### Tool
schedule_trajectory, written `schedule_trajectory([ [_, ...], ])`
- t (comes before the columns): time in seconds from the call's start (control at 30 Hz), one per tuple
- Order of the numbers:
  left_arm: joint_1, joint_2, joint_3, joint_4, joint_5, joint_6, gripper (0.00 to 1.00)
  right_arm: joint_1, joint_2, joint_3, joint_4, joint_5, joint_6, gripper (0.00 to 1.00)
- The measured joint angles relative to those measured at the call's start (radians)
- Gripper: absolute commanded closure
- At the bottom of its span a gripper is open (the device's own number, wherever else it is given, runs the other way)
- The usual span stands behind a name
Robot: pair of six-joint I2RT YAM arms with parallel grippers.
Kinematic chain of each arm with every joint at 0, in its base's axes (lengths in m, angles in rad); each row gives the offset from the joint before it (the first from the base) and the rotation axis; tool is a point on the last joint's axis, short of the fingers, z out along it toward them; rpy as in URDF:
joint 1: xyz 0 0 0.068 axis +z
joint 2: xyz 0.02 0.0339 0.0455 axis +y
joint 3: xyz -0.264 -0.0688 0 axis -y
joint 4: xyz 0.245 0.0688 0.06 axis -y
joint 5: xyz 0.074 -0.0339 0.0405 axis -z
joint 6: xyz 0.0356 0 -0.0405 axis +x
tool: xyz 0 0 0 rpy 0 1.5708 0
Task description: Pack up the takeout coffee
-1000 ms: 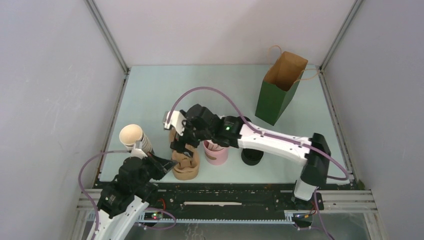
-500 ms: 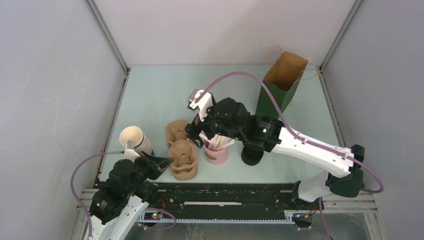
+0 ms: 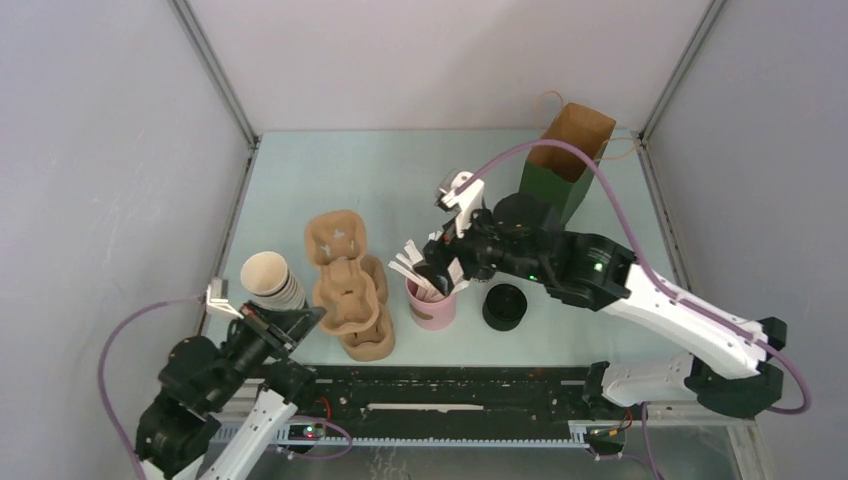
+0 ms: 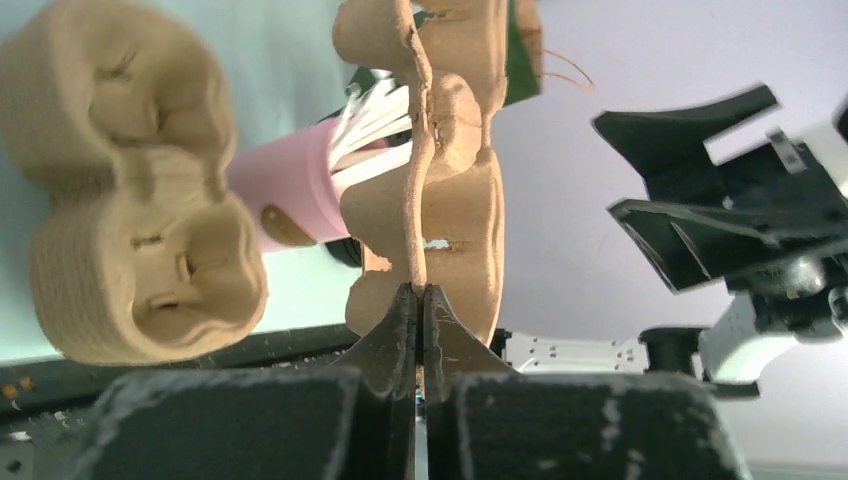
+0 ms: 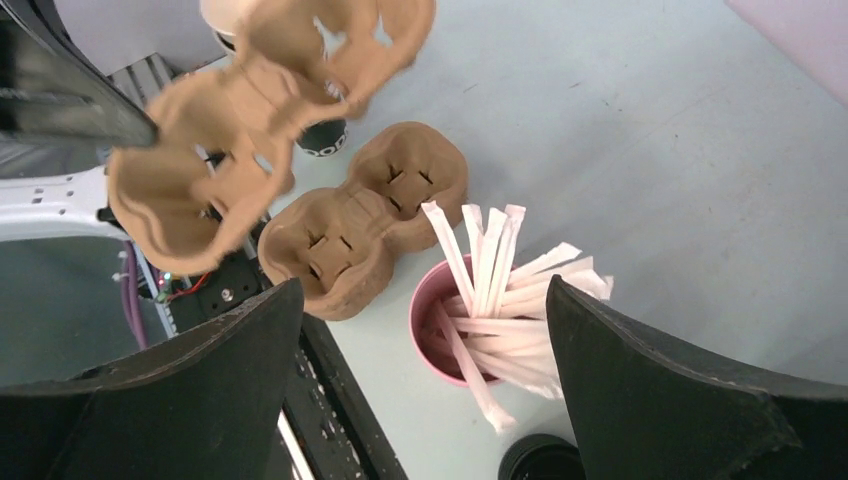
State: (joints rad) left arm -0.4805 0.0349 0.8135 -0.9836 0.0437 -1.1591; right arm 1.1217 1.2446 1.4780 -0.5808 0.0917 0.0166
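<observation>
Pale table (image 3: 300, 180); left gripper (image 4: 420, 300) pinches a cup carrier (image 4: 455, 200) — straw holder (image 4: 290, 190) beyond.

Cardboard carrier (image 3: 340, 262) raised beside carrier stack (image 3: 368, 345) and pink straw holder (image 3: 432, 312).

Takeout coffee (image 3: 505, 307), small black cup under a round black lid with a raised rim, standing upright on the pale green table (image 3: 300, 170), near its front edge, just right of the pink straw holder (image 3: 432, 312), a gap between them

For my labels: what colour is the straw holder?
The straw holder is pink, clearest in right wrist view.
</observation>
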Motion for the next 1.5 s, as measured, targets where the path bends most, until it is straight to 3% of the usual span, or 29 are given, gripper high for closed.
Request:
schedule_trajectory([
  [0.27, 0.000, 0.366, 0.462, 0.013, 0.085, 0.458, 1.00, -0.009, -0.152, 0.003, -0.048, -0.076, -0.083, 0.03],
  [0.43, 0.000, 0.572, 0.561, 0.074, 0.167, 0.625, 1.00, -0.001, -0.153, 0.079, -0.086, -0.076, -0.157, 0.09],
  [0.57, -0.002, 0.703, 0.570, 0.133, 0.228, 0.666, 1.00, 0.024, -0.138, 0.126, -0.108, -0.045, -0.227, 0.18],
  [0.8, -0.098, 0.842, 0.620, 0.218, 0.264, 0.690, 1.00, 0.043, -0.132, 0.135, -0.121, -0.006, -0.359, 0.20],
  [1.2, -0.311, 0.955, 0.708, 0.266, 0.195, 0.727, 1.00, 0.014, -0.175, 0.032, -0.077, -0.003, -0.434, 0.20],
  [1.5, -0.385, 1.006, 0.732, 0.278, 0.126, 0.751, 1.00, 0.010, -0.298, -0.004, -0.028, -0.022, -0.423, 0.13],
])
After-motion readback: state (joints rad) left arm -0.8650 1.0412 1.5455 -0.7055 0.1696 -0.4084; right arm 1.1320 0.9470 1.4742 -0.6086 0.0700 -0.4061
